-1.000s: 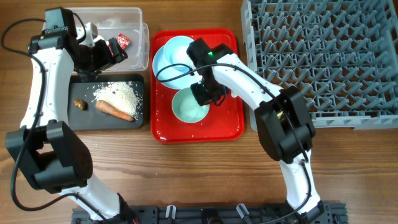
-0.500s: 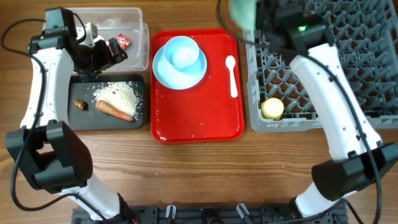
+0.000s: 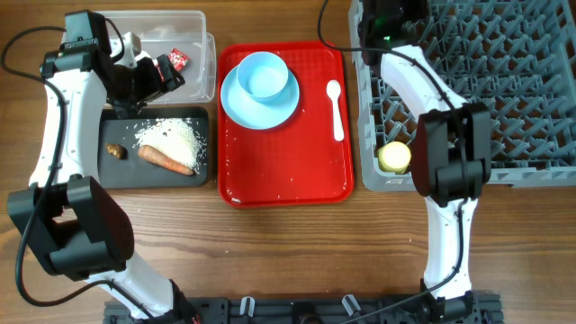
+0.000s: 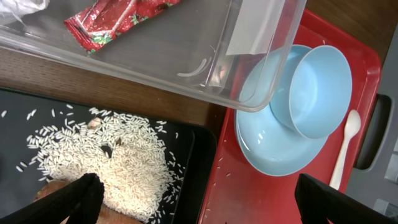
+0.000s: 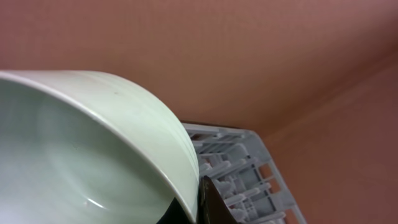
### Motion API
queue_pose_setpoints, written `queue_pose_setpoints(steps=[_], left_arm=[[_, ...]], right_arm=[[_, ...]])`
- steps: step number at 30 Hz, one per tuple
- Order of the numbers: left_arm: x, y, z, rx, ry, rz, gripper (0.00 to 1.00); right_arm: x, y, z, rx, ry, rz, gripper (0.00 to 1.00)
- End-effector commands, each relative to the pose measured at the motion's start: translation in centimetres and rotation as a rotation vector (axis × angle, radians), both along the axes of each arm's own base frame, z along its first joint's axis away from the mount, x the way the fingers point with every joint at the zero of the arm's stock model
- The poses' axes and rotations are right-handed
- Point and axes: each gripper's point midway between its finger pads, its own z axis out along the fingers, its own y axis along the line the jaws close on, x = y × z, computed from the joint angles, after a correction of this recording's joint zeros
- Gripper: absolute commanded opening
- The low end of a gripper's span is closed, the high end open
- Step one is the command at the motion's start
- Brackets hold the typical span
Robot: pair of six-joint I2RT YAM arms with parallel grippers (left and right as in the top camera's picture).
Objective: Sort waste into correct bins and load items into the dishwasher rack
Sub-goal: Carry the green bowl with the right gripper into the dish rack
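The right hand (image 5: 196,208) pinches the rim of the pale-green bowl (image 5: 81,155). In its wrist view one dark finger (image 5: 208,202) lies against the bowl's outer wall at the bottom edge, and the other shows inside the bowl. The bowl fills the left half of that frame and is cut off at the left and bottom. A corner of the grey rack (image 5: 239,171) shows behind it at lower centre. Half a second ago the overhead view showed the bowl as a green blur just left of the rack's upper-left corner. Now the hand sits over that corner at the top edge of the frame, and the bowl cannot be made out from above. The right arm (image 3: 450,153) has folded in, so its dark elbow covers the rack's lower-left part beside the yellow cup (image 3: 394,157). The left hand (image 4: 208,198) has not moved. Its fingers are spread wide, with only the dark tips in the lower corners of its wrist view, above the rice (image 4: 106,158) on the black tray (image 4: 186,143) and the edge of the red tray (image 4: 249,199). The clear tub (image 4: 261,74) holds the red wrapper (image 4: 118,18), and a paper scrap (image 4: 18,5) is cut off at the upper left. As before, the light-blue bowl (image 3: 264,75) sits on the light-blue plate (image 3: 243,108) with the white spoon (image 3: 335,108) to its right. The carrot stick (image 3: 166,160) and brown morsel (image 3: 113,150) lie by the rice, and the trays rest on the wooden tabletop (image 3: 288,252).
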Motion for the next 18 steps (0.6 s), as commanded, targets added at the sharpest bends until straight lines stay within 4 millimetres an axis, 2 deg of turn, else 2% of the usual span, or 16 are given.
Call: queue_pose_setpoints(steps=[1, 5, 7, 10, 11, 14, 15, 16, 18], left_arm=[[0.3, 0.1, 1.8, 0.011, -0.046, 0.000, 1.00], [0.3, 0.1, 1.7, 0.010, -0.045, 0.000, 1.00], [0.3, 0.1, 1.7, 0.010, -0.046, 0.000, 1.00], [0.3, 0.1, 1.7, 0.010, -0.046, 0.000, 1.00], [0.3, 0.1, 1.7, 0.010, -0.045, 0.000, 1.00], [0.3, 0.1, 1.7, 0.010, -0.045, 0.000, 1.00], [0.3, 0.1, 1.7, 0.010, -0.045, 0.000, 1.00], [0.3, 0.1, 1.7, 0.010, -0.045, 0.000, 1.00], [0.3, 0.1, 1.7, 0.010, -0.046, 0.000, 1.00]], right_arm=[[0.0, -0.6, -1.6, -0.052, 0.044, -0.035, 0.04], [-0.5, -0.8, -3.6, -0.075, 0.140, -0.036, 0.04], [-0.9, -0.6, -3.9, -0.090, 0.167, -0.047, 0.04], [-1.6, 1.6, -4.8, -0.115, 0.223, -0.022, 0.05], [-1.8, 2.4, -5.0, -0.122, 0.240, -0.007, 0.10], [-2.3, 4.5, -5.5, -0.143, 0.274, 0.020, 0.47], [-2.5, 5.0, -5.4, -0.146, 0.271, 0.021, 0.83], [-2.6, 5.5, -5.3, -0.149, 0.268, 0.025, 1.00], [-2.6, 6.4, -4.7, -0.139, 0.245, 0.033, 1.00]])
